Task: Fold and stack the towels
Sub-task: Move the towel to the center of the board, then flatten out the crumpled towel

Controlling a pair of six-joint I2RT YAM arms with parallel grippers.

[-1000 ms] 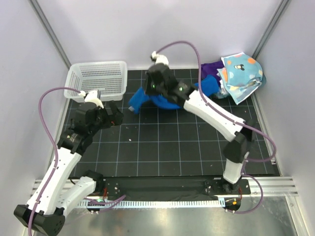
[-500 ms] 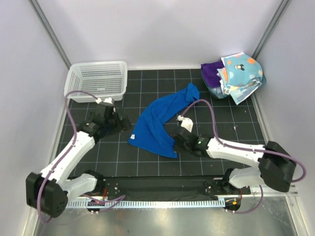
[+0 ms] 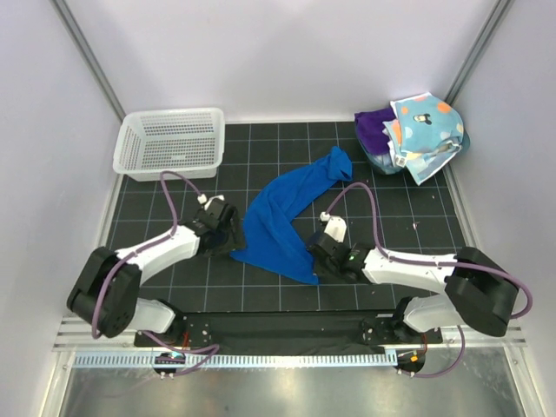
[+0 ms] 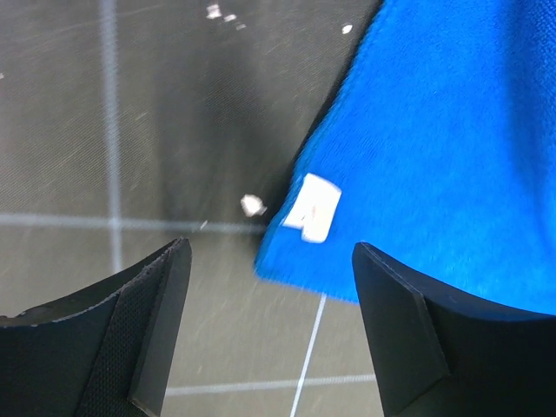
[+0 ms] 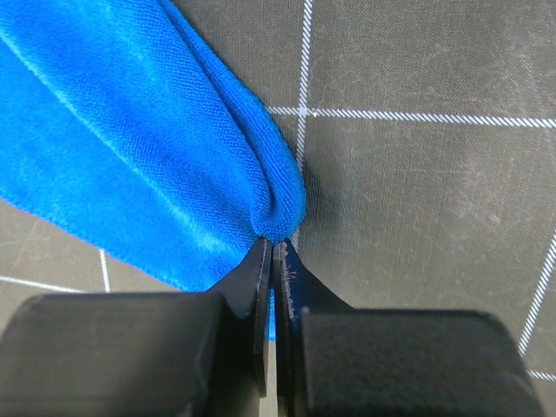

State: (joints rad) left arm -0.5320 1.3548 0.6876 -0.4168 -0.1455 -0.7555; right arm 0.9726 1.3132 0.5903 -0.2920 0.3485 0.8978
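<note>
Lying diagonally across the mid counter [image 3: 261, 287]: blue towel [image 3: 282, 208], rumpled. Right jaws pinched shut on a folded edge at its near right end. Left jaws wide; the near left corner with the white tag [image 4: 311, 207] sits in the gap between them, contact not discernible. Purple towel [image 3: 372, 129] and polka-dot towel [image 3: 426, 126] heaped at far right.

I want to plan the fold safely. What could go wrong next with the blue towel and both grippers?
The right gripper pinches only a thin edge fold of the blue towel; it may slip out when pulled. The left gripper is open around the corner with the white tag; it may close too shallowly and lose the corner.
</note>
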